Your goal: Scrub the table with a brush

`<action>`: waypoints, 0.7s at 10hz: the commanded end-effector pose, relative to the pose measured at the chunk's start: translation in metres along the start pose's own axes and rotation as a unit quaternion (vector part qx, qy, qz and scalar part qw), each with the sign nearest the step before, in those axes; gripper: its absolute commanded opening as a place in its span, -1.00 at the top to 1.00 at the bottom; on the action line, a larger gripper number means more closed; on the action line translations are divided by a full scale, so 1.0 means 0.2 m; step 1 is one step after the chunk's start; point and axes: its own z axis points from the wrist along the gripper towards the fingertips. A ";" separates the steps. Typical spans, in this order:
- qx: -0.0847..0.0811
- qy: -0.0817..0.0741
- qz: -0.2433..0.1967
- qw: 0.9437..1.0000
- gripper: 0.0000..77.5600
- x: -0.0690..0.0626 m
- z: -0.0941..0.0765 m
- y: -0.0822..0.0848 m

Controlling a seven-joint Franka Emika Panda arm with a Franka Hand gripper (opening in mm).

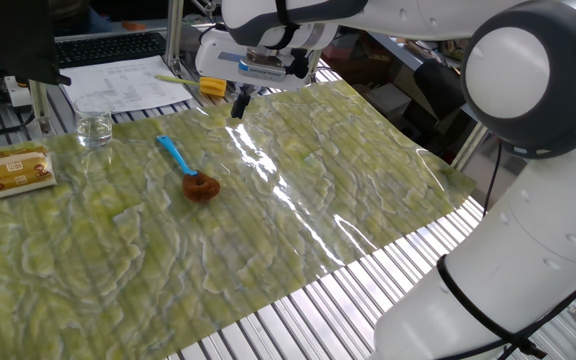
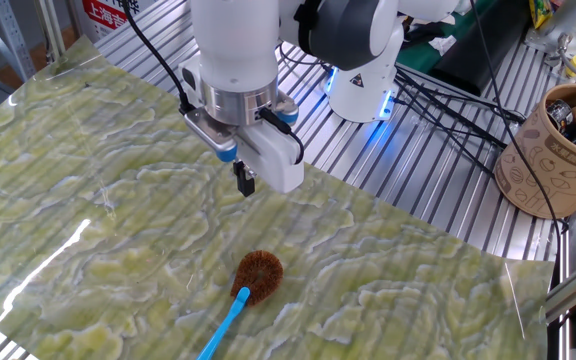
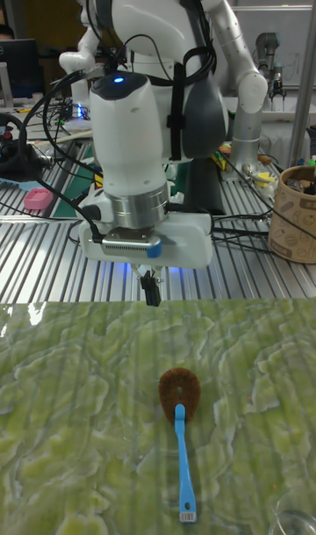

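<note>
The brush lies flat on the yellow-green marbled sheet of the table, its blue handle pointing away from the round reddish-brown bristle head. In the tall fixed view the brush lies just in front of the arm. My gripper hangs above the sheet, apart from the brush and behind its bristle head, with the fingers together and nothing between them. The gripper sits near the sheet's far edge in one fixed view, and its fingertips point straight down.
A tan rectangular box and a clear glass stand at the sheet's left end. Papers and a keyboard lie behind. A patterned cup of tools and cables sit on the bare metal slats.
</note>
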 end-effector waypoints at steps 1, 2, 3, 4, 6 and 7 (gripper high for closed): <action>0.000 -0.001 0.000 1.000 1.00 0.00 -0.01 0.00; 0.000 -0.001 0.000 1.000 1.00 0.00 -0.01 0.00; 0.000 -0.001 0.000 1.000 1.00 0.00 -0.01 0.00; 0.000 0.000 0.000 1.000 1.00 0.00 -0.01 0.00; 0.000 0.000 -0.002 1.000 1.00 0.00 -0.01 0.00; 0.000 0.000 -0.003 1.000 1.00 0.00 -0.01 0.00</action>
